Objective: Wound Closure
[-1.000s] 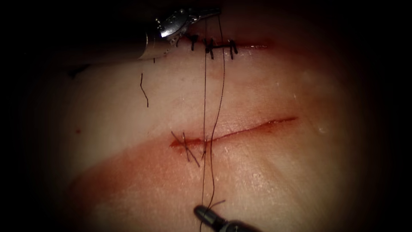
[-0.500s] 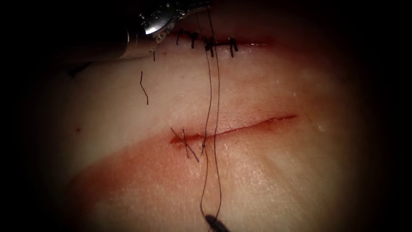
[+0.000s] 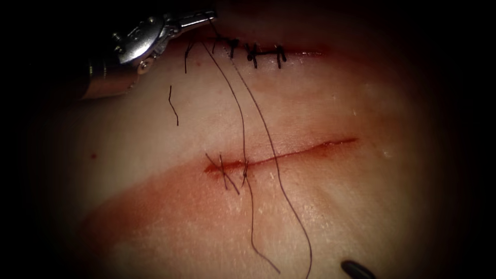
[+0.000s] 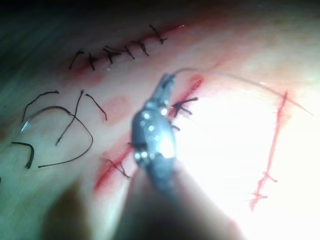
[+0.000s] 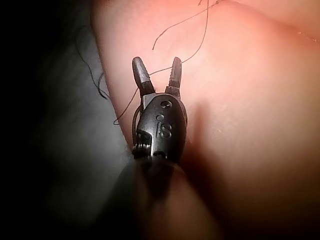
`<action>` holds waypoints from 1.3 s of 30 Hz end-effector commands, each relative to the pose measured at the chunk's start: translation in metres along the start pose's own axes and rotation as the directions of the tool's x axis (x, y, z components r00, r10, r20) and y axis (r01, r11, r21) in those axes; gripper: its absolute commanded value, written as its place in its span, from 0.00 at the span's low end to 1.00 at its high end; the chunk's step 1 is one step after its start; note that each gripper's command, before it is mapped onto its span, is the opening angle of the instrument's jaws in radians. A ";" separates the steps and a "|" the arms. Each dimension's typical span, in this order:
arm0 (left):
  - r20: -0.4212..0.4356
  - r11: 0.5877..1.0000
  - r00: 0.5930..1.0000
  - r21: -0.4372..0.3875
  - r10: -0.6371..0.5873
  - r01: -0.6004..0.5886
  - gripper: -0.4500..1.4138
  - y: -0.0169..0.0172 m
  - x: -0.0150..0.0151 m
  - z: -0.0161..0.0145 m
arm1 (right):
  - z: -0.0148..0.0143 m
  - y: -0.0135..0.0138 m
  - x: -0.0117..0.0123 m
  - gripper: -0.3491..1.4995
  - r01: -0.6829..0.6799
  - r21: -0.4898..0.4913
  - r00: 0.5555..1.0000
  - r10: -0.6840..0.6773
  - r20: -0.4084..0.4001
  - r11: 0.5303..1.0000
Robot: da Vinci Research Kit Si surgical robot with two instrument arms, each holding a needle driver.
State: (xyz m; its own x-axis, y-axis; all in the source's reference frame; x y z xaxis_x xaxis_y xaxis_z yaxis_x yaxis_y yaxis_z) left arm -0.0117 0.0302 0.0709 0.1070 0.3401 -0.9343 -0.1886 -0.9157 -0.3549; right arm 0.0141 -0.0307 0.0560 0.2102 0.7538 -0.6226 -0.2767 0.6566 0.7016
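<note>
A stitched upper cut (image 3: 256, 51) and a loose thread scrap (image 3: 173, 106) lie on the tissue (image 3: 361, 206) above the open cut (image 3: 289, 155). The left tool (image 3: 204, 15) pinches the thread (image 3: 243, 124), which crosses that cut. The right tool (image 5: 157, 72), jaws spread and empty, is cut off at the endoscope's edge. A needle (image 4: 47, 112) lies loose beside cut ends.

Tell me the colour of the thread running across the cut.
Black thread, clearest in the endoscope view.

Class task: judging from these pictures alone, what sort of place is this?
Probably a surgical training bench: a slab of tissue bearing several practice cuts, more than one with stitches, loose thread, and two robotic tools, left and right.
</note>
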 end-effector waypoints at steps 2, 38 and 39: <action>-0.012 1.000 1.000 -0.015 -0.003 0.003 0.00 0.0009 0.0001 -0.0001 | -0.0013 -0.0006 -0.0013 0.89 -0.007 0.014 1.000 0.007 0.030 1.000; -0.103 0.985 0.994 -0.162 0.036 -0.053 0.00 0.0119 0.0073 -0.0015 | 0.0219 0.0199 0.0091 0.88 0.219 -0.137 0.975 -0.211 0.067 0.966; -0.103 0.985 0.994 -0.162 0.037 -0.053 0.00 0.0119 0.0072 -0.0015 | 0.0219 0.0198 0.0091 0.88 0.219 -0.136 0.975 -0.212 0.067 0.966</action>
State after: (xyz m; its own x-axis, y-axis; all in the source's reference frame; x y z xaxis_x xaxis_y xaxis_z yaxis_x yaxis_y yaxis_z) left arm -0.0114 0.0215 0.0594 0.1992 0.2800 -0.9391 -0.0353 -0.9556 -0.2924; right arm 0.0306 -0.0099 0.0713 0.3268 0.5958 -0.7337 -0.3514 0.7972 0.4908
